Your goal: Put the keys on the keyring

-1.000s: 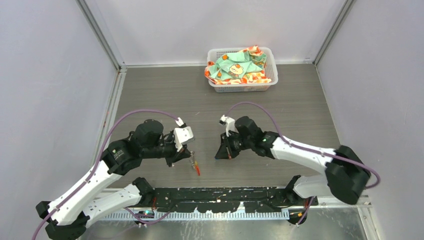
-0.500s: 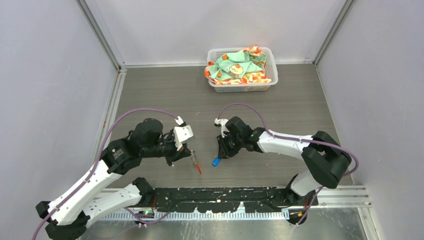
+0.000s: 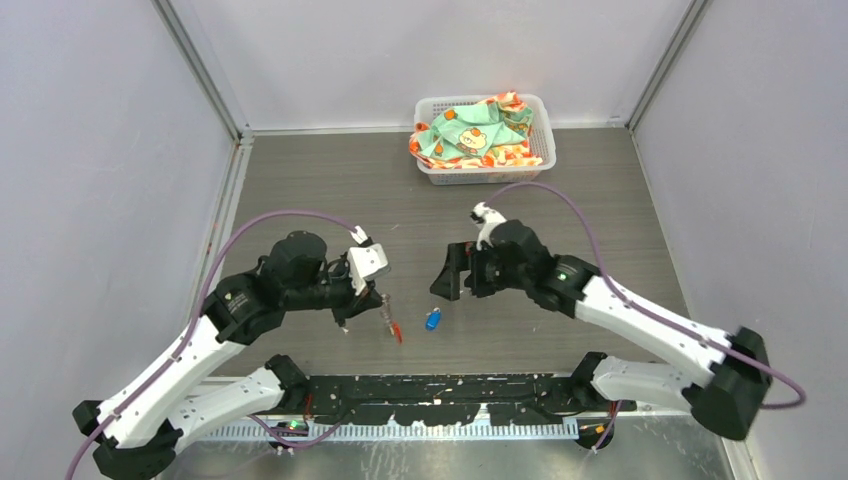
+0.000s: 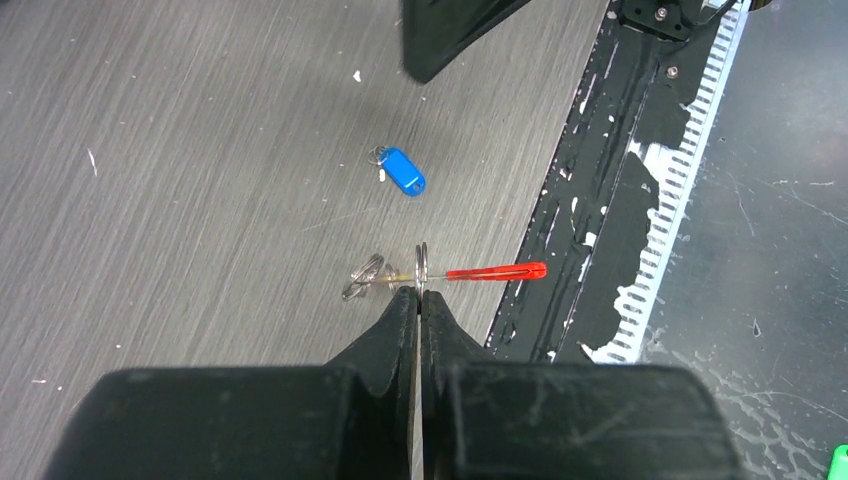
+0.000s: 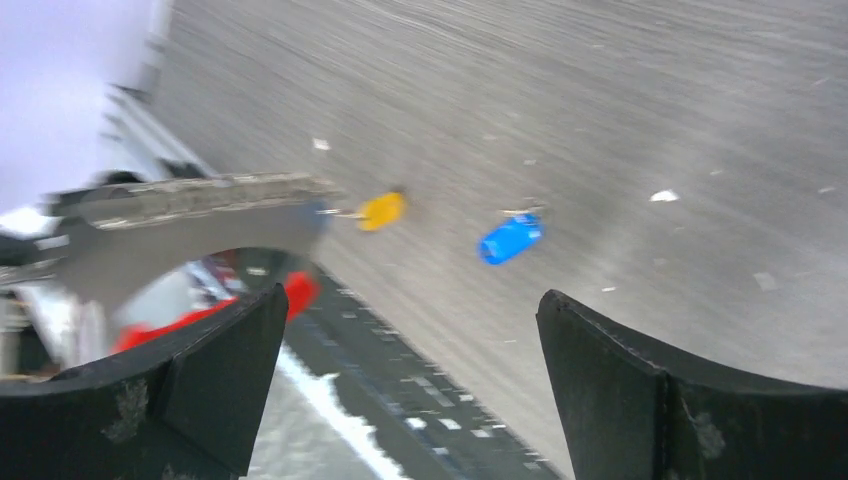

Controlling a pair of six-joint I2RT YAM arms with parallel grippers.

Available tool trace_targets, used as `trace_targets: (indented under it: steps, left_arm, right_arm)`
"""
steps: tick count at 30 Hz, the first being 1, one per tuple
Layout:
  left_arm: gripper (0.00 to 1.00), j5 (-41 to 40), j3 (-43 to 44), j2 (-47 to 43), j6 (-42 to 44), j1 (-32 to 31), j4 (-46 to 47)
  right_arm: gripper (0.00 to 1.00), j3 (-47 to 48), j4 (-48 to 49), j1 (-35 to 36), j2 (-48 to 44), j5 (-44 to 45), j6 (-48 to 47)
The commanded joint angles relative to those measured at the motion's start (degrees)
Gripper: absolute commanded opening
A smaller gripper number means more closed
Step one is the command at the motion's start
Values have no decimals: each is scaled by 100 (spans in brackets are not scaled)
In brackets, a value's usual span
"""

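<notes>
My left gripper (image 4: 418,295) is shut on the thin metal keyring (image 4: 421,262), held well above the table. Its long red tag (image 4: 495,271) sticks out to the right and a bunch of small rings (image 4: 364,275) to the left. In the top view the left gripper (image 3: 381,303) has the red tag (image 3: 396,333) hanging below it. The blue-tagged key (image 3: 433,320) lies loose on the table; the blue-tagged key (image 5: 510,238) is blurred in the right wrist view. The yellow-tagged key (image 5: 382,210) hangs at the tip of the left gripper, by the ring. My right gripper (image 3: 452,272) stands wide open and empty, up and right of the blue key.
A white basket (image 3: 480,178) full of patterned cloth stands at the back of the table. A black rail (image 3: 450,385) runs along the near edge, just below the red tag. Grey walls close in both sides.
My right gripper has opened and let go of the blue key, which now lies on the table. The right gripper has pulled back, away from the key. The left gripper has hardly moved.
</notes>
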Motion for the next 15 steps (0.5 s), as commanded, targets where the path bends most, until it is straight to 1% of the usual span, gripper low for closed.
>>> trace_targets:
  steps: [1, 2, 3, 4, 5, 7, 8, 9, 10, 11, 12, 13, 14, 15]
  left_arm:
    - [0, 36, 369, 200, 28, 40, -27]
    - [0, 28, 420, 273, 47, 48, -98]
    - [0, 26, 510, 370, 70, 63, -153]
    - [0, 37, 604, 463, 91, 109, -221]
    - [0, 63, 703, 551, 131, 168, -300]
    - [0, 172, 836, 712, 171, 360, -462]
    - [0, 275, 878, 790, 190, 504, -552]
    - [0, 424, 908, 877, 235, 646, -683]
    - [0, 540, 961, 976, 291, 772, -799]
    - [0, 596, 1047, 1093, 320, 903, -916]
    - [0, 650, 1163, 1216, 362, 1020, -1056]
    - [0, 712, 1295, 1352, 399, 1137, -1190]
    - [0, 805, 1423, 1476, 448, 1249, -1353]
    - [0, 865, 1552, 1577, 522, 1334, -1521]
  right_arm:
    - [100, -483, 37, 33, -766, -788, 1959]
    - [100, -532, -110, 46, -811, -942, 1882]
    - [100, -500, -377, 107, -850, -791, 1695]
    - [100, -330, -906, 172, -917, -281, 1325]
    - [100, -103, -1411, 202, -1010, 435, 909]
    - [100, 343, -2082, 203, -1236, 2133, 348]
    - [100, 453, -2163, 201, -1385, 2712, 273]
    - [100, 426, -2037, 204, -1609, 3119, 290]
    - [100, 276, -1890, 205, -1744, 3306, 422]
    - [100, 8, -1548, 203, -1903, 3375, 612]
    - [100, -265, -1256, 206, -2080, 3279, 762]
    - [100, -712, -945, 206, -2150, 3033, 898]
    - [100, -937, -716, 204, -2140, 2607, 953]
    - [100, -1233, -391, 208, -1940, 2225, 948]
